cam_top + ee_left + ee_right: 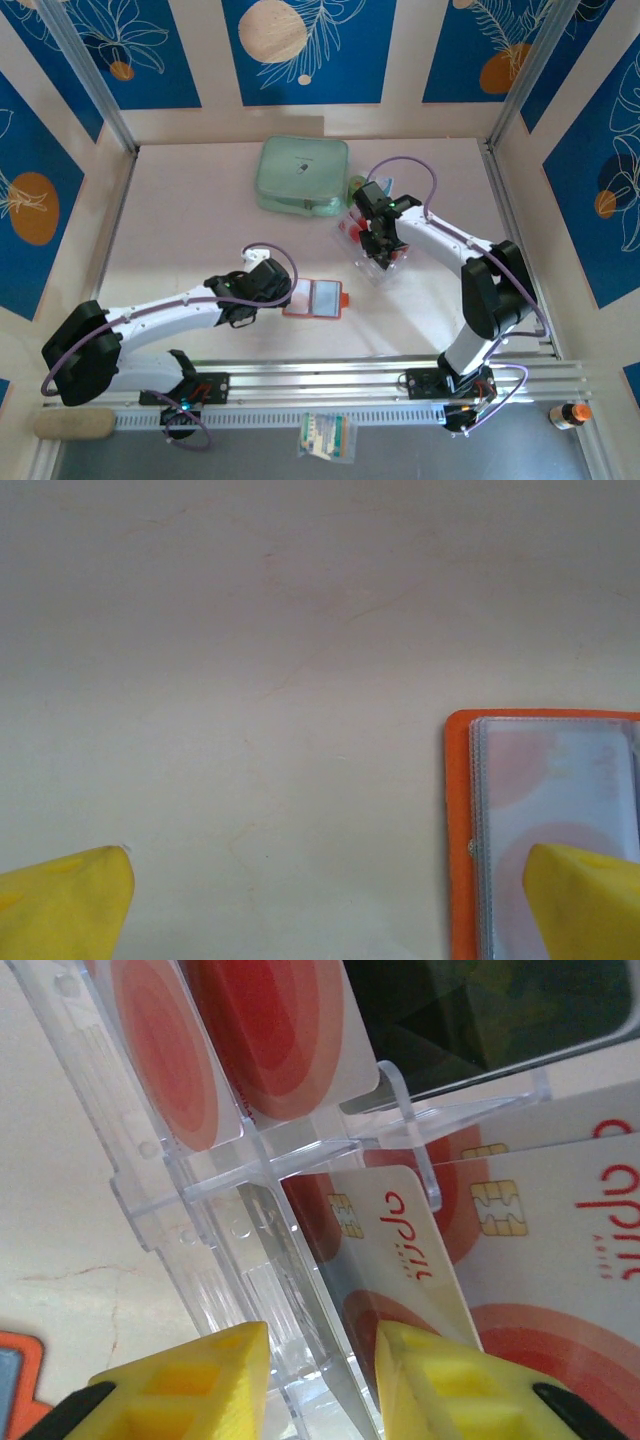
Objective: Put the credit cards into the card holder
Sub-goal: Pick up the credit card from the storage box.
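Credit cards [410,1250], pick-up step.
- Bench [180,220]: carries everything.
- Clear tray [385,268], right of centre: the cards stand upright in its slots.
- Card holder [315,298]: lies open mid-bench, with the left hand [325,910] spread wide just beside it.
- Right hand [320,1360]: narrowed around one card's edge and a tray divider. Whether it grips cannot be told.

It should pinch the card alone, then lift straight.

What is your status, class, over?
Left gripper wide open over open card holder's edge. Right gripper part open at a credit card in the clear tray. Tray divider sits between its jaws.
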Tool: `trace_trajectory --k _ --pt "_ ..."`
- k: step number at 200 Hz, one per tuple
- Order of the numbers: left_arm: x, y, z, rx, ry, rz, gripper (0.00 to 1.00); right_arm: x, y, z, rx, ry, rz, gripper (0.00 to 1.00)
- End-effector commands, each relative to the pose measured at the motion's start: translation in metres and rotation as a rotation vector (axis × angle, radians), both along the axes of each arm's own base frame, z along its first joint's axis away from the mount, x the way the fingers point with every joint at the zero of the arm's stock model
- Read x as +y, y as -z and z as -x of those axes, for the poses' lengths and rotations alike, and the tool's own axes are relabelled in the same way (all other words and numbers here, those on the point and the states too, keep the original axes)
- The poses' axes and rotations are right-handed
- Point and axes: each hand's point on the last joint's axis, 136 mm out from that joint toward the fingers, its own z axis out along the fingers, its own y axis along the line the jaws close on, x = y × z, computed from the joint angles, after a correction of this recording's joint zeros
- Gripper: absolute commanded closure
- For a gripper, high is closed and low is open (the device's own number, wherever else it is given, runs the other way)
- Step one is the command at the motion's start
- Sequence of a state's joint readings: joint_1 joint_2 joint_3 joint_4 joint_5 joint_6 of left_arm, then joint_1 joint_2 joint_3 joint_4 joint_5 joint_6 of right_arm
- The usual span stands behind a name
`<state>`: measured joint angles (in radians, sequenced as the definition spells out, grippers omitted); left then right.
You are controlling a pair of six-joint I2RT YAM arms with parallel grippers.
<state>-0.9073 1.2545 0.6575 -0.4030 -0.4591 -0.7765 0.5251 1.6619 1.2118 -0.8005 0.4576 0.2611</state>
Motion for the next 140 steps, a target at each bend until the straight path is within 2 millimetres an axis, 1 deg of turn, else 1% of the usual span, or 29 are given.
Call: trace_trajectory --k 1,33,82,100,116,125,140 --pt "-0.006 -0.007 -0.004 -0.009 0.007 0.017 0.0 0.004 0.003 -0.002 0.007 -0.02 0.02 0.69" --pt "-0.005 -0.006 -0.003 -0.01 0.005 0.018 0.0 0.005 0.003 -0.002 0.002 -0.027 0.026 0.77" --pt "-0.005 -0.006 -0.003 -0.01 0.004 0.021 0.0 0.006 -0.007 -0.004 -0.018 -0.032 0.016 0.79" --pt "-0.004 -0.005 -0.003 -0.009 0.005 0.021 0.0 0.007 -0.008 -0.004 -0.022 -0.037 0.017 0.85" --pt "-0.004 -0.005 -0.003 -0.007 0.006 0.02 0.0 0.007 -0.011 -0.005 -0.029 -0.043 0.019 0.87" --pt "-0.005 -0.005 -0.003 -0.007 0.007 0.02 0.0 0.007 -0.014 -0.005 -0.034 -0.046 0.016 0.91" --pt "-0.005 -0.006 -0.003 -0.007 0.009 0.021 0.0 0.008 -0.018 -0.006 -0.043 -0.055 0.011 0.93"
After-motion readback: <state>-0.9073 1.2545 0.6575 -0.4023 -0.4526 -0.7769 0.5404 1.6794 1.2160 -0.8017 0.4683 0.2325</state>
